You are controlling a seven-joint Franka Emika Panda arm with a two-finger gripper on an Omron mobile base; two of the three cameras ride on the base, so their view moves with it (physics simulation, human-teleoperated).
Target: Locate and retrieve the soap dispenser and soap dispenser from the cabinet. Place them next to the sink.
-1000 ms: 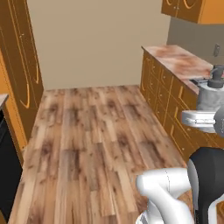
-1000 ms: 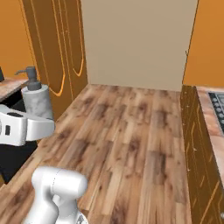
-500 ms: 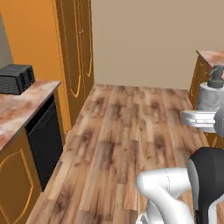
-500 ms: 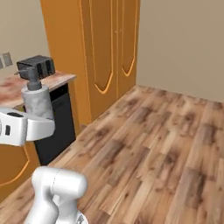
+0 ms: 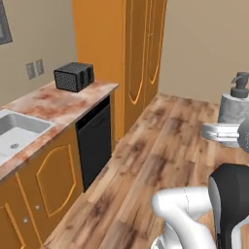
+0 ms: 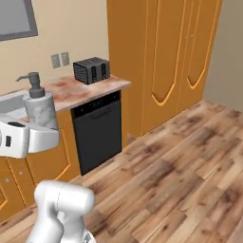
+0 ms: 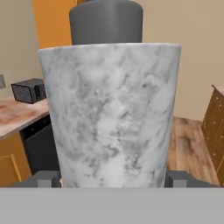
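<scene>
We carry the grey soap dispenser toward the sink

Our gripper (image 7: 111,181) is clamped on the mottled grey soap dispenser (image 7: 111,113), held upright and clear of the floor beside the arm. The sink (image 5: 17,133) lies ahead at the left, set in the marbled counter (image 5: 63,102) near the toaster (image 5: 74,76). We judge this bottle fetched but not yet set down; where the black one is we cannot tell.

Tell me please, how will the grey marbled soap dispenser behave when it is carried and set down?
The soap dispenser looks rigid, with a stone-like mottled surface, so probably rather heavy and smooth. It is straight-sided and carries a pump on top, so it may tip if set down carelessly. The fingers grip it low.
</scene>
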